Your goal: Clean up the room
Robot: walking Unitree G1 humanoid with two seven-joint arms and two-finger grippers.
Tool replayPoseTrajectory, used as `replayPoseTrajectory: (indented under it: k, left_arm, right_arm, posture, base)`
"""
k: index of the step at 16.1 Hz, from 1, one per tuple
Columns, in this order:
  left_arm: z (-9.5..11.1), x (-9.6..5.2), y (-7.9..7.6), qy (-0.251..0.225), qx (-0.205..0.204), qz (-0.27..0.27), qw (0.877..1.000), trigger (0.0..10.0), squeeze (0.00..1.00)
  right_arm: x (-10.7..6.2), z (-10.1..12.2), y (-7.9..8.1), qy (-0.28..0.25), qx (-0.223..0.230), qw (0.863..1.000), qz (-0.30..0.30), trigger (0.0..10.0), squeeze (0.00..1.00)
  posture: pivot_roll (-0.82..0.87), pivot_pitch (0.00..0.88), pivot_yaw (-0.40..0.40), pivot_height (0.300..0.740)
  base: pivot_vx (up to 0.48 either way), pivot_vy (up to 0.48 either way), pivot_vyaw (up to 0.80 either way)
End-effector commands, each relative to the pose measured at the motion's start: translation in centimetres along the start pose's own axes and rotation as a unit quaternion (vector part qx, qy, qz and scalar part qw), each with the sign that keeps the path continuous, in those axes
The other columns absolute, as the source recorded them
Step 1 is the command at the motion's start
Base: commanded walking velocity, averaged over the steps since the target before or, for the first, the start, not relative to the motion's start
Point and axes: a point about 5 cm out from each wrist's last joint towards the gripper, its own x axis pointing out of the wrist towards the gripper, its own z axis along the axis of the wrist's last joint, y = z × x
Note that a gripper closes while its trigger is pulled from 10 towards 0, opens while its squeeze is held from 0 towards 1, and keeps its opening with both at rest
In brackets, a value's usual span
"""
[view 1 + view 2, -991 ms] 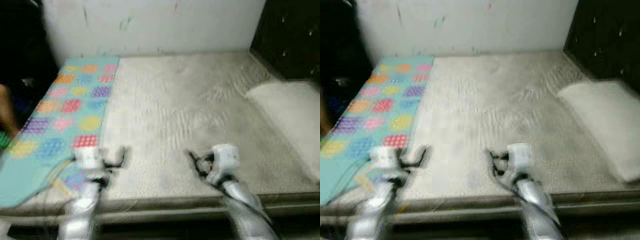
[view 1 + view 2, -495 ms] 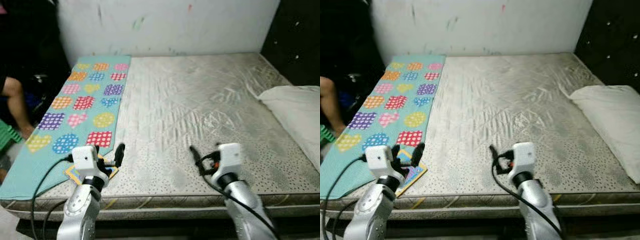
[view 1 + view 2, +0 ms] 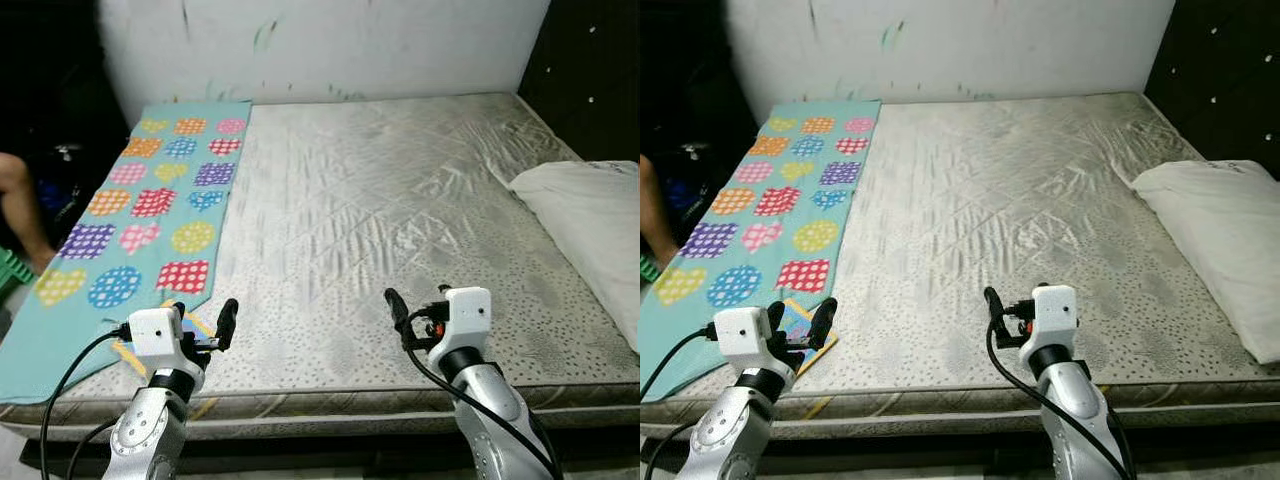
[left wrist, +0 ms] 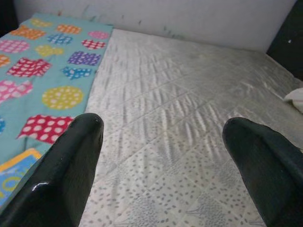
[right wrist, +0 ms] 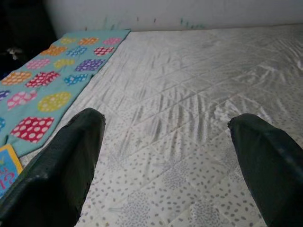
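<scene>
A bare mattress with a grey quilted cover stands against a white wall marked with small streaks of colour. Along its left side lies a turquoise blanket printed with dotted hearts, circles and squares, reaching from the wall to the near edge. On the right edge rests a white pillow, beside a dark padded panel. A flat book with a yellow border lies on the near left corner of the mattress, partly on the blanket — its cover is too small to read. The left gripper hovers over that near corner, just beside the book, and its two black fingers are spread wide with nothing between them. The right gripper hangs over the near middle of the mattress, well apart from the pillow, and its fingers are likewise released and hold nothing. Black cables run from both wrists down along the silver arms. At the far left, beside the bed, a person's bent leg shows in the dark — next to it a bit of something green.
</scene>
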Motion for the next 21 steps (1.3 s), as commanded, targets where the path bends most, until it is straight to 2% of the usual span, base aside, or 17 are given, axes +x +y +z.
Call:
replayPoseTrajectory:
  k: [1,3,13,14,15,19,21]
  left_arm:
    - [0.35,0.0,0.02,0.0,0.003,-0.007,1.0,10.0,0.0]
    - [0.36,0.07,-0.08,-0.003,0.005,-0.012,1.0,10.0,0.0]
    - [0.08,0.01,-0.57,0.003,-0.001,-0.021,1.0,10.0,0.0]
    - [-0.3,0.15,-0.32,0.018,0.0,-0.004,1.0,10.0,0.0]
    - [-0.35,0.18,-0.26,0.018,-0.012,-0.004,1.0,10.0,0.0]
    - [-0.37,0.21,-0.34,0.019,-0.016,-0.007,1.0,10.0,0.0]
    - [-0.39,0.24,-0.38,0.021,-0.017,-0.007,1.0,10.0,0.0]
  right_arm:
    - [0.09,0.15,0.26,0.0,-0.001,1.0,-0.001,10.0,0.0]
    - [0.06,0.12,0.26,0.0,-0.002,1.0,-0.001,10.0,0.0]
    - [-0.13,-0.25,0.28,0.015,-0.005,1.0,0.008,10.0,0.0]
    - [-0.11,-0.36,0.27,0.019,-0.006,1.0,0.009,10.0,0.0]
    - [-0.09,-0.38,0.28,0.021,-0.006,1.0,0.011,10.0,0.0]
    - [-0.05,-0.49,0.27,0.026,-0.006,1.0,0.013,10.0,0.0]
    - [-0.04,-0.54,0.26,0.028,-0.006,0.999,0.013,10.0,0.0]
  posture:
    - [-0.1,0.0,0.053,0.74]
    - [-0.1,0.0,0.054,0.74]
    - [-0.11,0.0,0.043,0.74]
    - [-0.11,0.0,0.042,0.74]
    - [-0.11,0.0,0.04,0.74]
    - [-0.11,0.0,0.04,0.74]
    - [-0.11,0.0,0.041,0.74]
  base:
    - [0.0,0.0,0.0]
    - [0.0,0.0,0.0]
    - [0.295,0.0,0.0]
    - [0.0,0.0,0.0]
    - [0.0,0.0,0.0]
    - [0.0,0.0,0.0]
    - [0.0,0.309,0.0]
